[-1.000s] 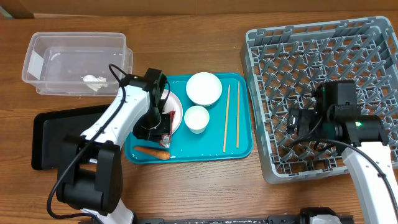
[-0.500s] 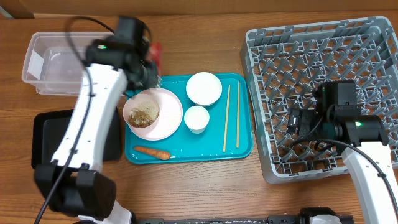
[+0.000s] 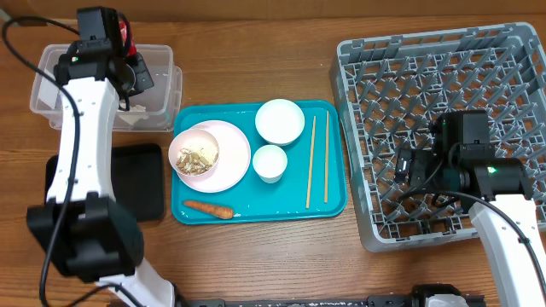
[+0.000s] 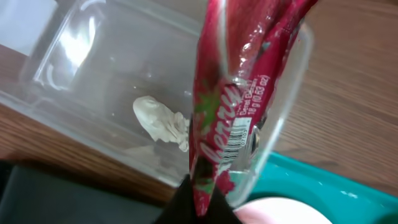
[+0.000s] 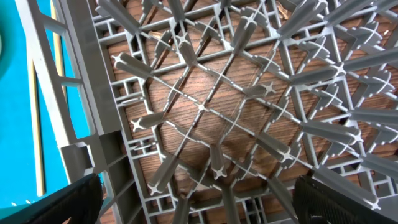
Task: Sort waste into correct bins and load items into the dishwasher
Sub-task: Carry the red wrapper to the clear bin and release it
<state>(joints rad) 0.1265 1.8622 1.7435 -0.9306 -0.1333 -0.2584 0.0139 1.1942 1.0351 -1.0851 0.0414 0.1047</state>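
Over clear tub [image 3: 51, 85] | left gripper [image 4: 196, 202] clamps red wrapper [image 4: 227, 106] | long axis crosswise to fingers, toward tub's back edge

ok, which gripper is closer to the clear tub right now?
Left. The left gripper hangs over the right end of the clear tub, pinching the red wrapper above it. The right gripper sits over the dish rack, far off beyond the teal tray.

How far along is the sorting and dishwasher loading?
Done: the tissue lies in the clear tub. In hand: the left gripper holds the red wrapper over it. Left: food scraps, carrot, plate, bowl, cup and chopsticks sit on the teal tray; dish rack empty.
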